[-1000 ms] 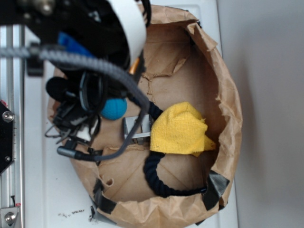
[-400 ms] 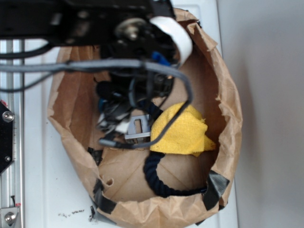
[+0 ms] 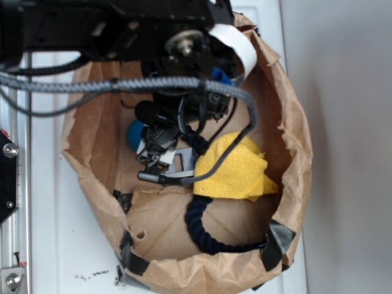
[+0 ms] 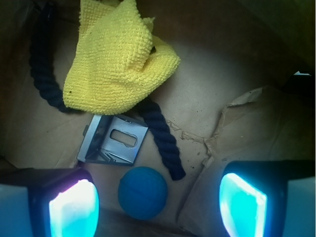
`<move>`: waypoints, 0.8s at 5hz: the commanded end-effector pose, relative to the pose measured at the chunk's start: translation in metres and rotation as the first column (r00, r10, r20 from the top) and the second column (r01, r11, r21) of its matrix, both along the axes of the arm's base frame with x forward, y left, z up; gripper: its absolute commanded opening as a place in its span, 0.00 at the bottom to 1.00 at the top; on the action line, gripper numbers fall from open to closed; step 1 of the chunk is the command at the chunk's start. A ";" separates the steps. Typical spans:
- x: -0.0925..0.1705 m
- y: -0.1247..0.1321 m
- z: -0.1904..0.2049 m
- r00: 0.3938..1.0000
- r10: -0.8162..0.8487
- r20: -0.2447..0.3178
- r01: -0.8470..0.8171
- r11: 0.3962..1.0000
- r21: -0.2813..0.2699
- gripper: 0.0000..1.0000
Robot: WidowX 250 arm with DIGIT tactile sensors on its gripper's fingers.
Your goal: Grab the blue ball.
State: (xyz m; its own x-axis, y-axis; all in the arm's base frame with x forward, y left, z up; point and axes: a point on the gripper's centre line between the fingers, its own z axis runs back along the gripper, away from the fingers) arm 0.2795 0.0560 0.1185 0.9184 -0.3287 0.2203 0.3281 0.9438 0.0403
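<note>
The blue ball (image 4: pixel 143 192) lies on the brown paper floor of the bag, low in the wrist view, between the two lit fingertip pads (image 4: pixel 74 210) but nearer the left-hand one in that picture, and touching neither. In the exterior view only a sliver of the blue ball (image 3: pixel 134 135) shows at the left of the arm's wiring. The end effector (image 4: pixel 158 207) is spread wide, its pads well apart on either side of the ball, holding nothing.

Just above the ball in the wrist view sits the grey metal block (image 4: pixel 113 140), a slotted bracket lying tilted on the paper, near the ball but apart from it. The dark navy rope (image 4: pixel 160 136) ends just beside the ball on its right and runs up under the yellow knitted cloth (image 4: pixel 113 59), which lies crumpled above the block.

From outside, the end effector (image 3: pixel 160 153) hangs inside the crumpled brown paper bag (image 3: pixel 294 141), whose rim is patched with dark tape (image 3: pixel 278 242). The bag rests on a white table (image 3: pixel 55 245).
</note>
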 end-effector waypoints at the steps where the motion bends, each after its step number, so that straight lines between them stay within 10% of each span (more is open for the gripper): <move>1: 0.010 -0.003 0.018 0.998 -0.003 0.057 0.002 1.000 0.013 1.00; 4: 0.008 0.022 -0.009 0.996 0.013 0.089 -0.012 1.000 -0.016 1.00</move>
State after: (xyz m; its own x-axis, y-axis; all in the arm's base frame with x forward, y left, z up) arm 0.2826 0.0734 0.0910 0.9088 -0.3196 0.2681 0.3271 0.9448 0.0176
